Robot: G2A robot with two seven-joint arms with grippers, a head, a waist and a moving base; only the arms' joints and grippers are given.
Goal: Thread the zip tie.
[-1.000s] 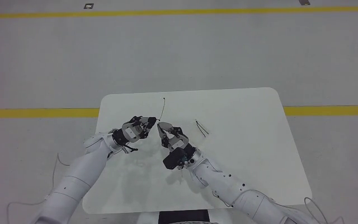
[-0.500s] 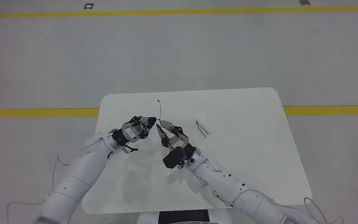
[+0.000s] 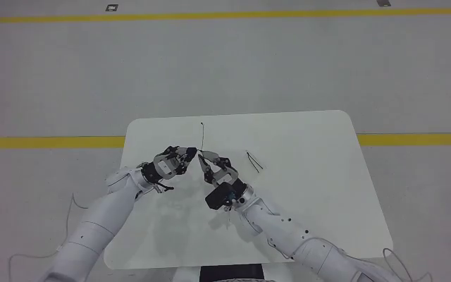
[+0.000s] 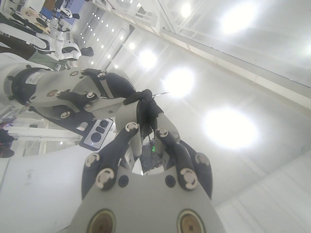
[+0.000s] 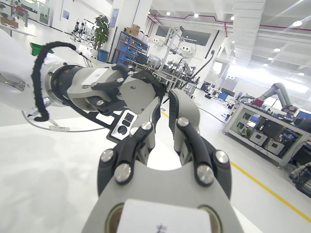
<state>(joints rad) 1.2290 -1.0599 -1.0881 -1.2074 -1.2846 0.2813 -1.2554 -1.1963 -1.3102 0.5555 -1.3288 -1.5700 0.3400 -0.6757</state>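
Both grippers meet above the middle of the white table [image 3: 310, 190]. A thin black zip tie [image 3: 201, 137] rises from their meeting point, its small head at the free far end. My left gripper [image 3: 188, 156] is shut on the tie's lower part; its black pads [image 4: 142, 112] meet around it, and a short tip of the tie [image 4: 161, 94] pokes out. My right gripper [image 3: 204, 161] presses in from the other side. In its wrist view the zip tie [image 5: 194, 73] runs out from between the tips of the right gripper [image 5: 165, 98], which are closed to a narrow slit.
A second black zip tie [image 3: 254, 161] lies flat on the table right of the grippers. The table's far half and right side are bare white surface. Yellow floor lines [image 3: 409, 139] run past the table.
The tie's free end swayed slightly left, then back right. Both arms have stayed almost still.
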